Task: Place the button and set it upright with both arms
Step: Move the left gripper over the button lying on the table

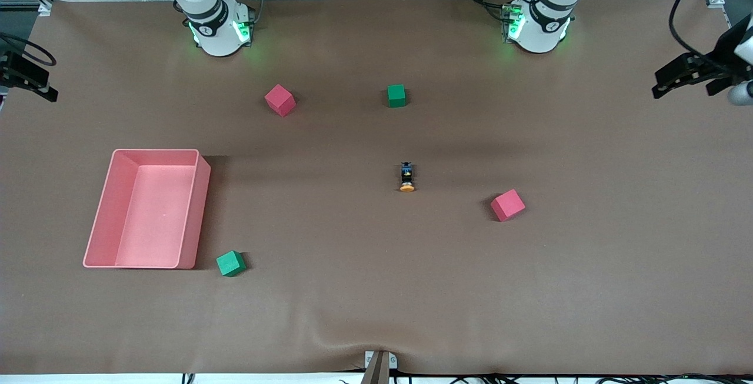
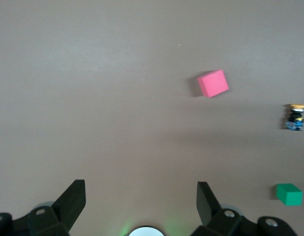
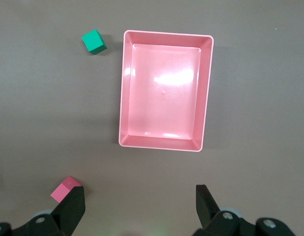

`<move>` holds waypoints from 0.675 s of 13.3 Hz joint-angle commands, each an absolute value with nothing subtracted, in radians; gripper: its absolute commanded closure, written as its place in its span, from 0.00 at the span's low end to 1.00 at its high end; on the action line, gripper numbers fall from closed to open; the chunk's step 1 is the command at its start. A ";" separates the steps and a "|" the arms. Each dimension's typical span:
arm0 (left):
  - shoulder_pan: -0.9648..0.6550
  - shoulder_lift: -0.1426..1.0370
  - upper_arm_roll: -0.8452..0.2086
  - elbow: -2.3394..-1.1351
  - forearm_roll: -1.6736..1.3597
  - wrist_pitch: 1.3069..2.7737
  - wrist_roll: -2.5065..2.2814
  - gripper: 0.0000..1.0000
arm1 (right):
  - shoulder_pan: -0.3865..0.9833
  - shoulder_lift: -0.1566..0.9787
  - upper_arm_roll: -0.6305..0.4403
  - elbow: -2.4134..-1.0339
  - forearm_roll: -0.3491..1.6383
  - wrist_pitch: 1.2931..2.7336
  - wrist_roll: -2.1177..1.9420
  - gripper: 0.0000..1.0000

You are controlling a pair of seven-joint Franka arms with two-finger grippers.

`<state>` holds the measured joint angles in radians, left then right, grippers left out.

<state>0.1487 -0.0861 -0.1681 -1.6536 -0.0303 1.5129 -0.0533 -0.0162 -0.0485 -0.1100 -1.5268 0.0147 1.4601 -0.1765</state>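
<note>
The button (image 1: 406, 177) lies on its side near the middle of the brown table, its orange cap toward the front camera; the left wrist view catches the button (image 2: 295, 117) at its edge. My left gripper (image 2: 140, 186) hangs open and empty high over the left arm's end of the table, showing as a black shape (image 1: 665, 81) at the front view's edge. My right gripper (image 3: 140, 189) is open and empty too, high over the right arm's end (image 1: 41, 84), with the pink tray below it.
An empty pink tray (image 1: 156, 151) (image 3: 166, 34) sits toward the right arm's end. A green cube (image 1: 230, 263) lies beside its nearer corner. A red cube (image 1: 279, 100) and a green cube (image 1: 396, 95) lie near the bases. Another red cube (image 1: 507, 204) (image 2: 213, 83) lies beside the button.
</note>
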 commanded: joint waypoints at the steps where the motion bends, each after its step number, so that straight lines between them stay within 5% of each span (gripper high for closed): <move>1: 0.149 -0.029 -0.256 -1.666 -0.071 1.539 -0.133 0.00 | -0.045 -0.049 -0.084 -1.517 0.020 1.421 -0.079 0.00; 5: 0.120 0.130 -0.425 -1.631 -0.061 1.586 -0.222 0.00 | -0.037 -0.048 -0.089 -1.508 0.020 1.391 -0.048 0.00; 9: -0.082 0.341 -0.443 -1.536 -0.060 1.589 -0.381 0.00 | -0.044 -0.048 -0.090 -1.508 0.020 1.388 -0.048 0.00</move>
<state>0.0078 0.2195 -0.4456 -1.6332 -0.0631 1.6015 -0.2985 -0.0212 -0.0480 -0.1016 -1.5230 0.0153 1.4036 -0.0617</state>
